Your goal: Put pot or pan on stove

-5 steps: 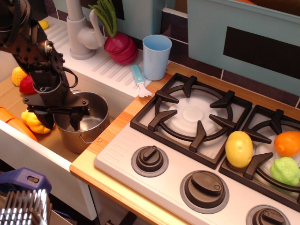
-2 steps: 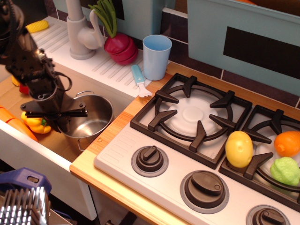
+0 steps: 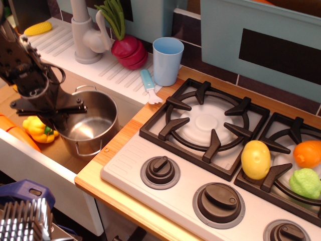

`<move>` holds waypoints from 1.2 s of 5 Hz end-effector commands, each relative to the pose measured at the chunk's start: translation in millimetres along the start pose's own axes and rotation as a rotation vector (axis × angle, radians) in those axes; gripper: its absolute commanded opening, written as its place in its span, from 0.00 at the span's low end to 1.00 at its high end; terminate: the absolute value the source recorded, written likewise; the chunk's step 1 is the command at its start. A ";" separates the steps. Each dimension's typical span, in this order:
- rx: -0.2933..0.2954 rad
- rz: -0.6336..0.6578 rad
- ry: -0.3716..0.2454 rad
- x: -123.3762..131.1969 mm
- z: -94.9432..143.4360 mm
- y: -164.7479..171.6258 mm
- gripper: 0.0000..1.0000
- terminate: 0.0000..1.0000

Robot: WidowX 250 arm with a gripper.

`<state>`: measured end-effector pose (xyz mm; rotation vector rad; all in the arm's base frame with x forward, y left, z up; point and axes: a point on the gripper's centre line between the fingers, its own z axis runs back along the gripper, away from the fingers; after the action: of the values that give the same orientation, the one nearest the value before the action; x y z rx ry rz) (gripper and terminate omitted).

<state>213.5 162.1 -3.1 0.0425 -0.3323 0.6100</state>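
Your pincer (image 3: pixel 56 120) sits at the left rim of the pot (image 3: pixel 89 123), its dark fingers pointing down over that edge, but you cannot tell from this angle how far apart they are or whether they truly clamp the rim. The pot is in the sink well (image 3: pixel 65 158) at the left of the bench (image 3: pixel 108 150), well apart from the stove (image 3: pixel 210 150); its open mouth faces up and looks tipped a little, and one wire handle (image 3: pixel 85 89) shows at its far side. Just left of the pot you see a yellow pepper (image 3: pixel 37 129), partly behind the arm. On the stove, the near left grate (image 3: pixel 203 125) is bare, while a lemon (image 3: pixel 255 159) rests on the right grate beside an orange (image 3: pixel 307 153) and a green vegetable (image 3: pixel 305 183). Three knobs (image 3: pixel 160 171) line the stove's front edge. Behind the sink stand the tap (image 3: pixel 85 32) and a radish (image 3: pixel 128 47), with a blue cup (image 3: pixel 167 60) just beside a small blue fork (image 3: pixel 149 86) on the drainboard (image 3: pixel 108 70). A corn cob (image 3: pixel 37 28) lies at the far left of that board.
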 end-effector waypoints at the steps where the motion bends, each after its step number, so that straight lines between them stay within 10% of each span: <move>1: 0.002 0.017 -0.091 18.7 44.3 -13.8 0.00 0.00; 6: -0.064 -0.036 -0.040 25.9 100.5 -138.1 0.00 0.00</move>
<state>278.1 40.2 93.3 -0.0053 -0.3455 0.5591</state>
